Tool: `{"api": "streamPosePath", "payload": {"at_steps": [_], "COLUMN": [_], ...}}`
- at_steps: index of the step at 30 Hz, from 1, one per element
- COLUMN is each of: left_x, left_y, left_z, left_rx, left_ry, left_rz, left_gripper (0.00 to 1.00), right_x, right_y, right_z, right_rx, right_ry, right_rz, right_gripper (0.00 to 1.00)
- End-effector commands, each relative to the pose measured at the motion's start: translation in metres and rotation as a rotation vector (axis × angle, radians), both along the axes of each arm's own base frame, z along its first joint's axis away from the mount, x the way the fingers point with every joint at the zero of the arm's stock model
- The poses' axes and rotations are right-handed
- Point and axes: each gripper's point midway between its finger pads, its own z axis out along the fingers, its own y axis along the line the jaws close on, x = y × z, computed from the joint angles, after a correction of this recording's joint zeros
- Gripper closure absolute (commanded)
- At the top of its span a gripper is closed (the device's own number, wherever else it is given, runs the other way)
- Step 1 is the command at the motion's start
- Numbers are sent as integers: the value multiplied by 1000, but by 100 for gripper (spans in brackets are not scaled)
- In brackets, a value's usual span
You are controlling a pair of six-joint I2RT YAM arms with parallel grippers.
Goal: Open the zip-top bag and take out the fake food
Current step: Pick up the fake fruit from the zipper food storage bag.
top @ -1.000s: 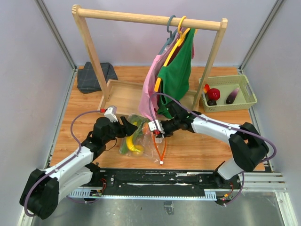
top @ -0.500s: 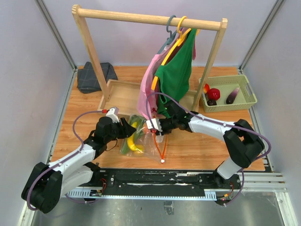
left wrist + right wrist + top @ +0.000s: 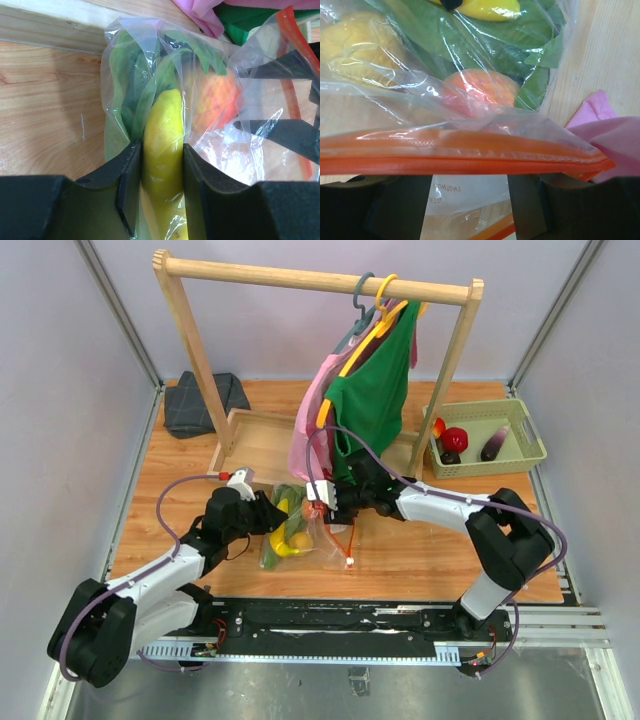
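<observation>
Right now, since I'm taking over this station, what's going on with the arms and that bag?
The left gripper pinches the yellow banana through the clear zip-top bag. The right gripper is at the bag's orange zip strip; it is open, not clamped. The banana, a peach and green leaves are inside the bag. Other pieces lie in the green basket.
</observation>
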Motion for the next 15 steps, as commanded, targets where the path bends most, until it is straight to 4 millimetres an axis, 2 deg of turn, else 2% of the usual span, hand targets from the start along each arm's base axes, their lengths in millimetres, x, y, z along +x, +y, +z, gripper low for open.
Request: {"api": "streamPosePath", "payload": {"at_steps": [1, 7, 15], "left_x": [-7, -8, -9], "left_y": [0, -4, -8], "left_z": [-12, -14, -14], "left_rx": [27, 19, 5], "left_ry": [31, 42, 43], "left_rz": [-31, -48, -71], "left_gripper": [69, 72, 73], "right_x": [13, 11, 11], "right_y": [15, 23, 31], "right_z": [11, 8, -8], "right_rx": [48, 70, 67], "right_ry": [-21, 26, 87], "right_rz": [-40, -36, -55], "right_gripper": [41, 34, 28]}}
